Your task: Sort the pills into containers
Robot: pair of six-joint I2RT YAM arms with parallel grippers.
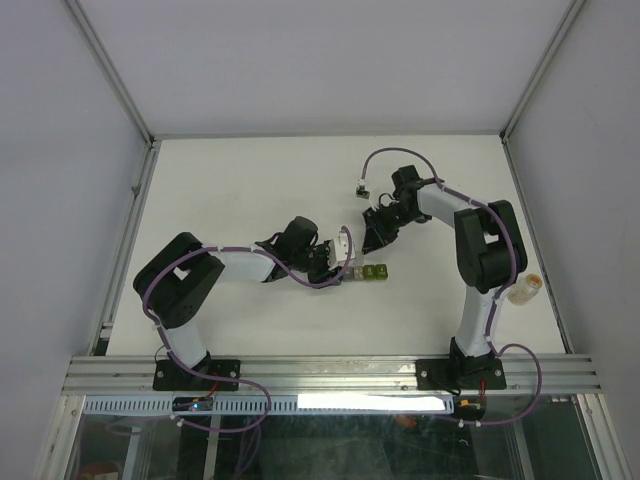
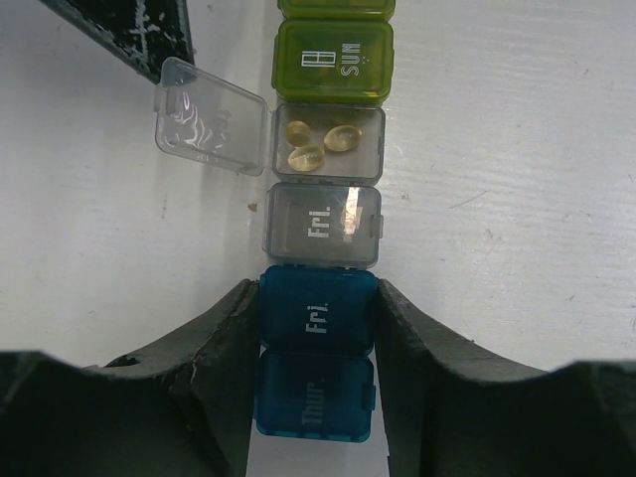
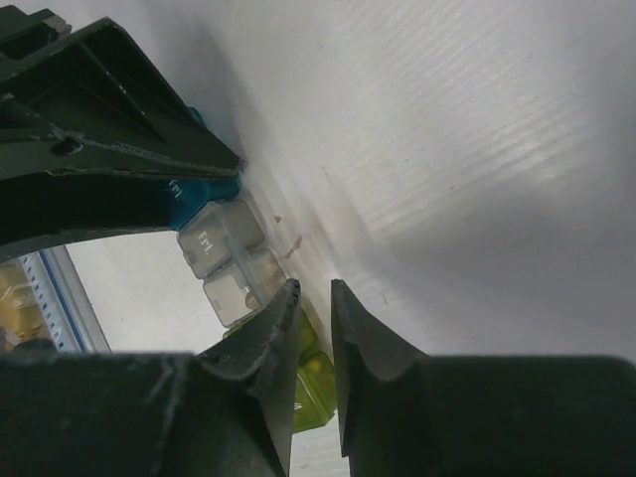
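The containers (image 2: 320, 227) are a joined strip of small compartments, blue, grey and yellow-green; the strip also shows in the top view (image 1: 372, 271). My left gripper (image 2: 316, 298) is shut on the blue "Fri." compartment (image 2: 318, 333), one jaw on each side. One clear grey compartment (image 2: 370, 149) stands open, its lid (image 2: 211, 117) flipped to the side, with three yellow pills (image 2: 323, 147) inside. My right gripper (image 3: 316, 290) hovers just behind the open compartment (image 3: 243, 283), its jaws a narrow gap apart with nothing between them. In the top view the two grippers (image 1: 335, 265) (image 1: 372, 238) are close together.
A small amber bottle (image 1: 524, 289) lies by the right arm near the table's right edge. A small dark and white camera is mounted on the right gripper. Metal frame rails (image 1: 130, 210) border the white table.
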